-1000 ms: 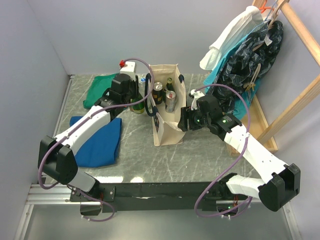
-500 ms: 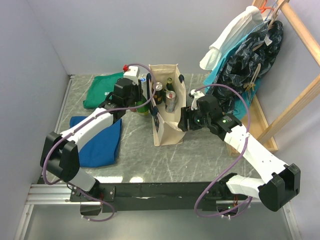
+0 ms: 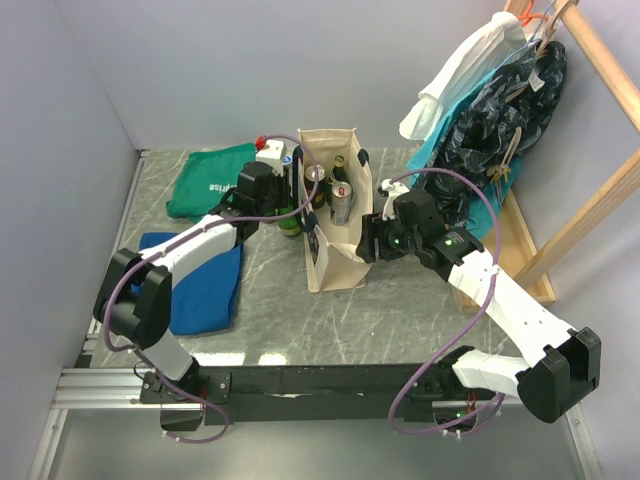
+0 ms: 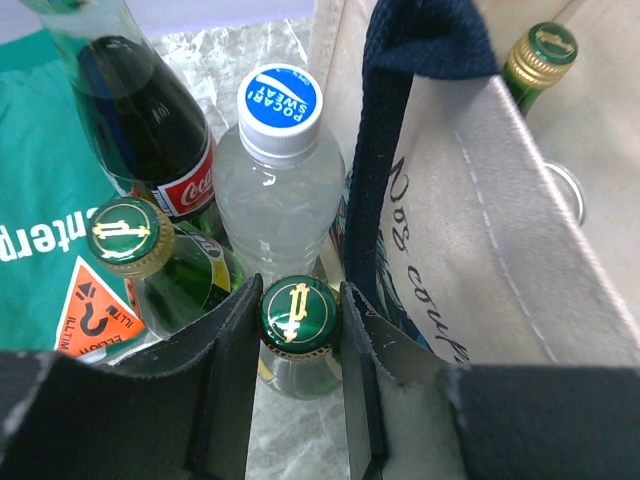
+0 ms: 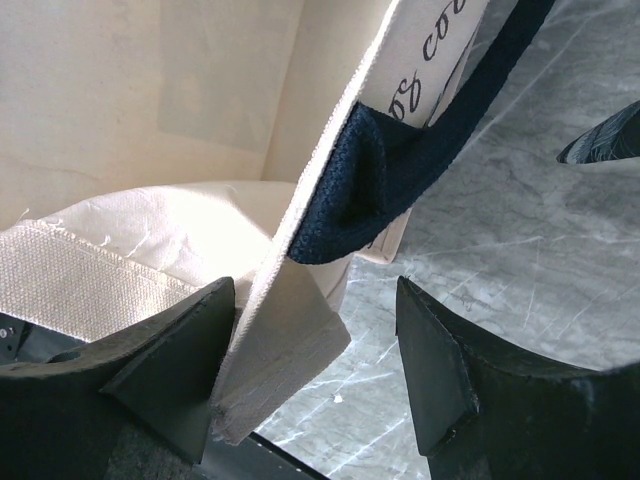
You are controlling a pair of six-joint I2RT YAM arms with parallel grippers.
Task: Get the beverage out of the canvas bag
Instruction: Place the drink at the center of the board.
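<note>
At centre frame of the top view, on the grey marble table [image 3: 400, 320], the canvas bag [image 3: 335, 265] stands upright with its mouth open.

Right gripper [image 5: 315, 290]: at the bag's right wall. Its jaws stand apart astride the rim. Canvas lies against one finger, with a clear gap to the other, so it straddles the wall rather than pinching it.

Left gripper [image 4: 297, 300]: just outside the bag's left wall, closed on the neck of a green-capped bottle [image 4: 298, 318]. A finger is tight against each side of the cap.

Location of the beverage: the green-capped bottle is outside the bag. It is just beside the left wall and the navy handle [image 4: 400, 150], and the lower frame of the wrist view shows marble below it. Whether its base rests on the table cannot be told. Its long axis is vertical and in line with the wrist camera, cap uppermost.

Neighbours, at upper left of the wrist view: a Pocari Sweat bottle [image 4: 281, 150] close behind it, a Coca-Cola bottle [image 4: 150, 130] and a gold-capped bottle [image 4: 131, 235].

Inside the bag: two cans [image 3: 342, 200] and a second gold-capped bottle [image 4: 541, 52].

Assessment: extraction of this bottle appears done, leaving only the set-down and release. The crowding behind and to the left suggests any withdrawal should be straight up. For the drinks in the bag, across the wall, the left arm is the better placed.
</note>
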